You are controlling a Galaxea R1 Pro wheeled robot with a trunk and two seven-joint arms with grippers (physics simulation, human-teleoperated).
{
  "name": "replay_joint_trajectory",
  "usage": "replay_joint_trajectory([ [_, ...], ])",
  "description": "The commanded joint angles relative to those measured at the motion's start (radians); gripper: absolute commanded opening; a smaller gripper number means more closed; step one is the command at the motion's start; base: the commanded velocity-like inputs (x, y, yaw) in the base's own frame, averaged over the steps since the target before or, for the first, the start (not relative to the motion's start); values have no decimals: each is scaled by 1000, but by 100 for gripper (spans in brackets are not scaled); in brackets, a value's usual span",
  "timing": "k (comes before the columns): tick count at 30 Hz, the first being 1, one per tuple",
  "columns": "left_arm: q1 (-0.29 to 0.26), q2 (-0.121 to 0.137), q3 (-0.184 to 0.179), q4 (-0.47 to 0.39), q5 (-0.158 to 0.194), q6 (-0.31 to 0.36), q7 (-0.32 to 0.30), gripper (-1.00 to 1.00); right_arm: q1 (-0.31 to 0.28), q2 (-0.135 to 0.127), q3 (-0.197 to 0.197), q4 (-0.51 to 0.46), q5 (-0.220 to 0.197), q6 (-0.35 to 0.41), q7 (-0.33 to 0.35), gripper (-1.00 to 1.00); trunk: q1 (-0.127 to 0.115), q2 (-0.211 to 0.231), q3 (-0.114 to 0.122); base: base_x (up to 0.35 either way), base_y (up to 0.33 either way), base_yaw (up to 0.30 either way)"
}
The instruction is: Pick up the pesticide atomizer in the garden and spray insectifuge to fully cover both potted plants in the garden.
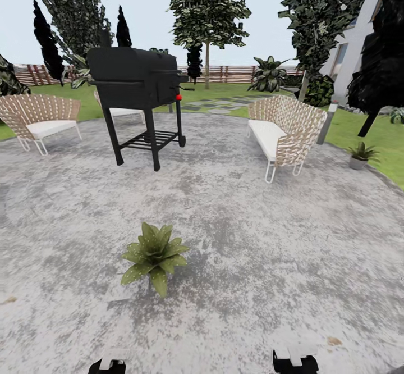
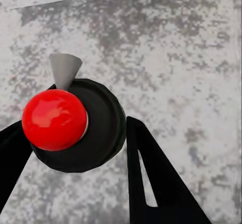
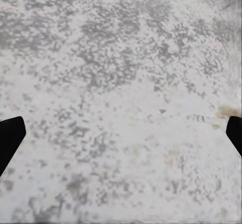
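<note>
Red-topped pesticide atomizer (image 2: 70, 125) sits clamped between the left tool's (image 2: 75, 148) fingers; right tool (image 3: 121, 133) spread wide.

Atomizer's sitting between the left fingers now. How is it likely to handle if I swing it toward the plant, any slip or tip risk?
The pesticide atomizer looks rigid, small and probably light. Its round, smooth-looking body between the left gripper's fingers could twist or slip, so swing gently. The red top and grey nozzle suggest tilt would redirect the spray away from the potted plant.
</note>
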Motion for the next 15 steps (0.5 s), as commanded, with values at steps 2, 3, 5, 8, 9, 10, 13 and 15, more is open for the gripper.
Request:
replay_joint_trajectory([
  [2,0,0,2,1,-5,-3,0,-100,-1,-3,-7,0,10,-2,-6,100,0,0,-1,0,0,-295],
  [3,0,1,2,1,-5,-3,0,-100,0,-3,-10,0,10,-2,-6,100,0,0,-1,0,0,-297],
  [5,0,2,2,1,-5,-3,0,-100,-1,-1,-12,1,10,-2,-6,100,0,0,-1,0,0,-299],
  [8,12,3,2,0,-5,-4,0,-100,-1,-2,-17,1,10,-2,-6,100,0,0,1,0,0,-299],
  [9,14,2,2,-1,-5,-4,0,-100,-1,-3,-18,1,10,-2,-6,100,0,0,1,0,0,-300],
  [10,16,2,2,-1,-5,-4,-1,-100,-1,-3,-20,1,10,-2,-6,100,0,0,2,0,0,-299],
  [13,18,2,2,-1,-6,-3,-4,-100,-1,-3,-21,1,10,-2,-6,100,0,0,4,0,0,-290],
  [15,18,0,1,-1,-6,-4,-8,-100,-1,-5,-21,1,10,-2,-6,100,0,0,6,0,0,-276],
])
